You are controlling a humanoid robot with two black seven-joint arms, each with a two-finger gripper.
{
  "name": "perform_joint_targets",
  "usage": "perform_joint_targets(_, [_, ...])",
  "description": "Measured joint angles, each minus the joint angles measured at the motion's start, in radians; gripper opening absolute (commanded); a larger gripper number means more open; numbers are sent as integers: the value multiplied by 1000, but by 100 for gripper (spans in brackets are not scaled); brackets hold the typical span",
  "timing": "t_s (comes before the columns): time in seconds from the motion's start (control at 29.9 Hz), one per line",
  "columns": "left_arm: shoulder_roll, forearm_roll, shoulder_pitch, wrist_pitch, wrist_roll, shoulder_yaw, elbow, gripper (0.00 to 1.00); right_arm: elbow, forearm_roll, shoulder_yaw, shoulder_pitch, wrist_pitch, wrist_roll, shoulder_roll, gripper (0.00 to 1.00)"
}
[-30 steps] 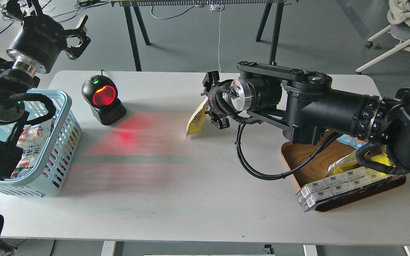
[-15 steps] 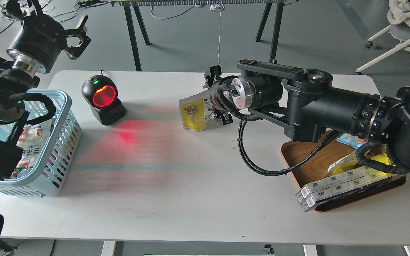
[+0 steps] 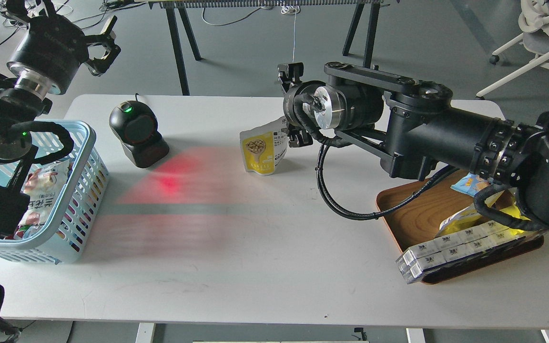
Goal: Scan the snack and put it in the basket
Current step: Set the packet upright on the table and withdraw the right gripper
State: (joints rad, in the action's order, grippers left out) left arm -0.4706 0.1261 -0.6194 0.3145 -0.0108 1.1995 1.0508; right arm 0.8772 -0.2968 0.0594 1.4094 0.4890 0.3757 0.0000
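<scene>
The snack [image 3: 262,151], a yellow pouch with a round picture of beige balls and a white side panel, stands upright on the white table [image 3: 236,247] near the middle. My right gripper [image 3: 288,107] is open just above and right of the pouch. Its lower finger is close to the pouch's top right corner, and I cannot tell if they touch. The light blue basket [image 3: 89,157] stands at the table's left edge with several packets in it. My left gripper [image 3: 105,47] is open and empty, raised behind the table's far left corner above the basket.
A black barcode scanner [image 3: 137,134] stands between basket and pouch and casts red light on the table. A brown wooden tray [image 3: 412,209] at the right holds white boxes [image 3: 446,250], a yellow wrapper [image 3: 465,220] and a blue packet [image 3: 467,183]. My right arm's cable hangs over the tray's edge.
The pouch turned from edge-on to front-facing and now stands on the table. My right gripper has lifted up and away from it. The scanner's window went from red to dark.
</scene>
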Motion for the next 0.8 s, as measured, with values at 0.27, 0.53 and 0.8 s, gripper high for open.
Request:
perform_joint_targets(0.27, [-40,0,-10,0,0,1,4,100,3,18,111,-2,-1,-31,-82,100])
perform_joint_targets(0.53, [-122,1,-14,-14,4,0,48,100,-22,18,260,-69,-208,-75,-355,100])
perform_joint_targets(0.8, [-300,2,-18,-17,24,-3,124,100,-221,16,407,-196,-619,-84,-499,100])
